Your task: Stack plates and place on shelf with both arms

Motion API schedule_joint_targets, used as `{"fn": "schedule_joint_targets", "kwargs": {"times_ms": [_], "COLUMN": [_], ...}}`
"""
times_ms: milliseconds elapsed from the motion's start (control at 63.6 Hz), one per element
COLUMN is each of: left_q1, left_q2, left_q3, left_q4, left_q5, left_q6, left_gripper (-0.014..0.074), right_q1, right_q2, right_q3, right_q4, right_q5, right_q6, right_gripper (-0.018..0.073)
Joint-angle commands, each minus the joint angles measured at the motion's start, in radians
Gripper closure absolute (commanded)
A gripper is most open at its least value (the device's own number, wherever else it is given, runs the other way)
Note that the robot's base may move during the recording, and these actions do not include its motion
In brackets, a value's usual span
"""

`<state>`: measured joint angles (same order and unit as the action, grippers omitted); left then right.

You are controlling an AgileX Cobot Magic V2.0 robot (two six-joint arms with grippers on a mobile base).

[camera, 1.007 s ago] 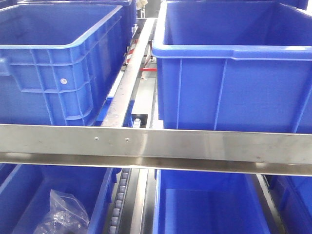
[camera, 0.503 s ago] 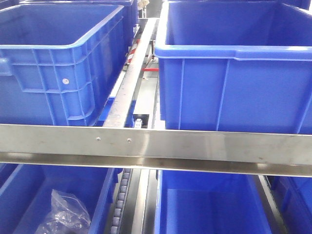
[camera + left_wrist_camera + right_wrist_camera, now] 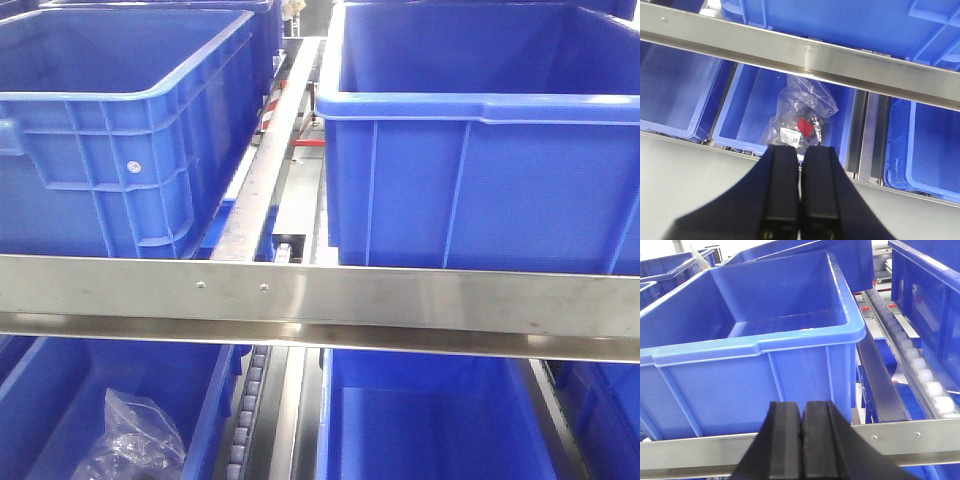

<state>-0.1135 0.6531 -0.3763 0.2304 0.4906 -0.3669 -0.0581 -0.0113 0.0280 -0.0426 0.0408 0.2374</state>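
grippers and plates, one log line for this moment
left gripper: shut, empty | right gripper: shut, empty | plates: not in view | shelf rail: bare

The shelf rail (image 3: 320, 298) hides the lower walls of the upper blue crates (image 3: 480, 150). The clear plastic bag (image 3: 801, 119) has contents too small to identify, and the left gripper (image 3: 800, 165) covers its lower edge.

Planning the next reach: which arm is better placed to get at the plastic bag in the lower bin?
Probably left: the left pincer, shut, points at the plastic bag under the steel rail; the right pincer faces an upper blue bin.
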Motion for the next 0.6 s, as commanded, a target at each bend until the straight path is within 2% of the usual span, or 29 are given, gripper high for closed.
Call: {"fn": "schedule_joint_targets", "kwargs": {"times_ms": [0,582], "left_q1": [0.003,0.003], "left_q2": [0.004,0.004], "left_q3": [-0.028,-0.028], "left_q4": [0.009,0.009], "left_q5": [-0.064,-0.064], "left_q6": [-0.011,-0.011], "left_gripper": [0.0500,0.0500], "right_q1": [-0.002,-0.002], "right_q2": [-0.018,-0.018], "right_q3": [0.002,0.002], "right_q4": [0.000,0.000], "right_q5": [-0.076,-0.076], "right_q6": [-0.011,-0.011], "right_gripper": [0.0511,0.0511]}}
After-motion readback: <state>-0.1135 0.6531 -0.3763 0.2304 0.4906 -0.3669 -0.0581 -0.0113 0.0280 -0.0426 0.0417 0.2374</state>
